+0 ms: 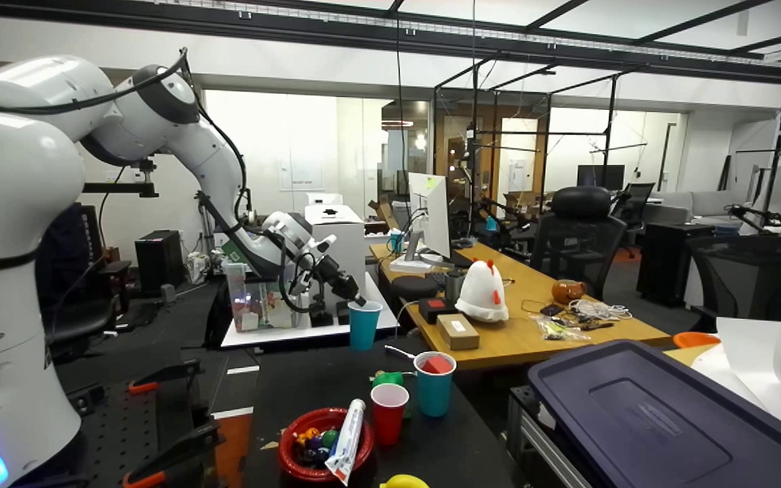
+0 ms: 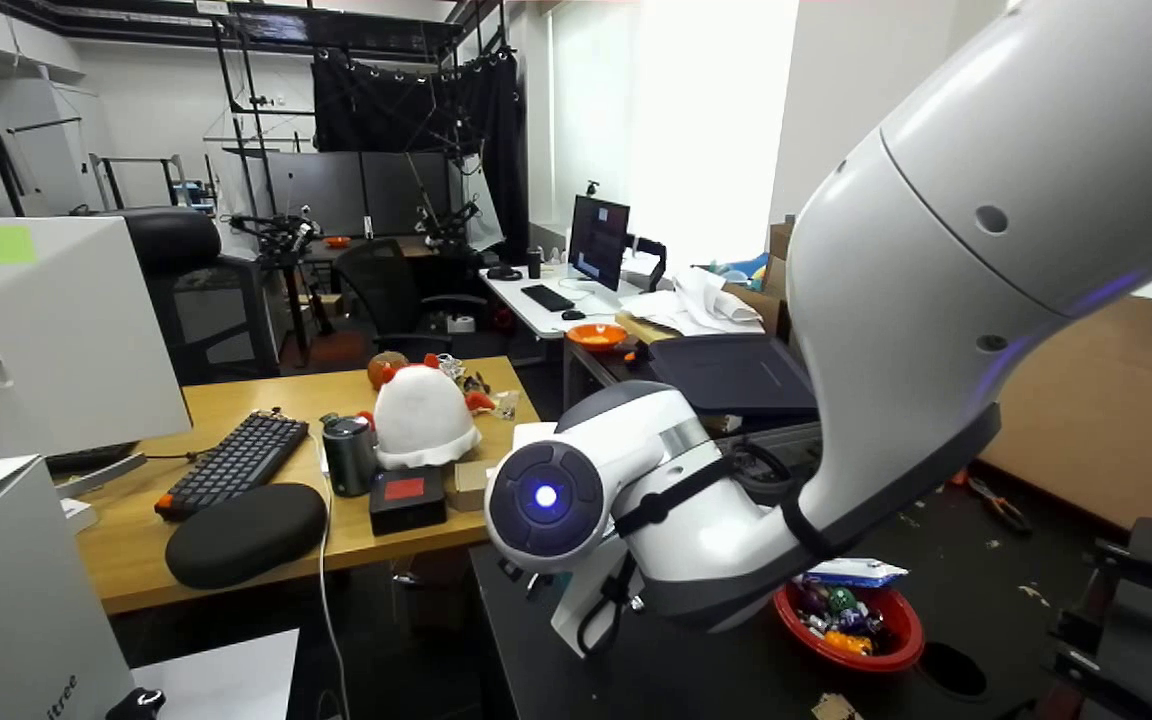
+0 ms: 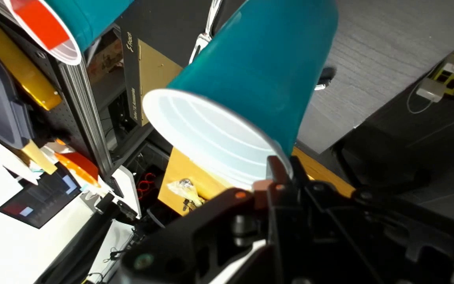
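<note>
My gripper (image 1: 361, 299) is shut on the rim of a teal cup (image 1: 363, 328) with a white inside. In the wrist view one finger of the gripper (image 3: 284, 169) is inside the cup (image 3: 266, 67) and one outside, pinching the wall. Only bare white shows within it; its base is cut off there. Whether the cup touches the black table, I cannot tell. Nearby stands a second teal cup (image 1: 434, 396) with a red block (image 1: 436, 364) in it. A red cup (image 1: 388, 420) is beside that. The arm hides the gripper and held cup in an exterior view.
A red bowl (image 1: 287, 444) of wrapped sweets bears a white tube (image 1: 348, 437) across its rim. A green object (image 1: 389, 379) and a white-handled utensil (image 1: 399, 352) lie near the cups. A dark lid (image 1: 675, 413) and wooden desk (image 1: 533, 339) lie beyond the black table (image 1: 309, 386).
</note>
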{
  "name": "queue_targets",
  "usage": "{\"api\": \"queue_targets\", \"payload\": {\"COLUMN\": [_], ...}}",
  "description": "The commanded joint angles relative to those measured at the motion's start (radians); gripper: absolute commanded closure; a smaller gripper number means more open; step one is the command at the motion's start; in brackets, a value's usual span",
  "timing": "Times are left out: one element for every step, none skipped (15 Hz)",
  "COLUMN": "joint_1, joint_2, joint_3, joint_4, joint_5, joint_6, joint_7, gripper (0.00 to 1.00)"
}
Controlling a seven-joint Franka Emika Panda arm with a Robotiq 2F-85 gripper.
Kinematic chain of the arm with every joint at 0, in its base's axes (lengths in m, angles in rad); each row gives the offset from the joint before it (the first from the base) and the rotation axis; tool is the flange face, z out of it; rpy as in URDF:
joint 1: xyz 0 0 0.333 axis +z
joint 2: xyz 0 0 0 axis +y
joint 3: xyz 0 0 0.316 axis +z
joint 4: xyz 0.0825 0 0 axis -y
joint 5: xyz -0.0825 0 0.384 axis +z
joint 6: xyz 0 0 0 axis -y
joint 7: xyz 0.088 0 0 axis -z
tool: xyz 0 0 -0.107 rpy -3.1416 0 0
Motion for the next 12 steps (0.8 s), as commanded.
{"api": "queue_targets", "payload": {"joint_1": [0.065, 0.075, 0.082, 0.09, 0.096, 0.101, 0.102, 0.105, 0.107, 0.108, 0.105, 0.104], "joint_2": [-0.012, -0.01, -0.008, -0.006, -0.003, 0.001, 0.006, 0.01, 0.016, 0.024, 0.032, 0.043], "joint_3": [-0.054, -0.064, -0.073, -0.081, -0.09, -0.098, -0.102, -0.108, -0.114, -0.122, -0.128, -0.135], "joint_4": [-0.098, -0.114, -0.131, -0.146, -0.161, -0.172, -0.179, -0.185, -0.189, -0.19, -0.189, -0.185], "joint_5": [-0.04, -0.049, -0.059, -0.066, -0.07, -0.072, -0.07, -0.067, -0.06, -0.06, -0.059, -0.053], "joint_6": [0.052, 0.063, 0.081, 0.094, 0.113, 0.131, 0.152, 0.17, 0.187, 0.214, 0.243, 0.273], "joint_7": [0.125, 0.148, 0.173, 0.191, 0.207, 0.217, 0.22, 0.216, 0.209, 0.197, 0.182, 0.166], "gripper": [0.99, 0.99, 0.99, 0.99, 0.99, 0.99, 0.99, 0.99, 0.99, 0.99, 0.99, 0.99]}}
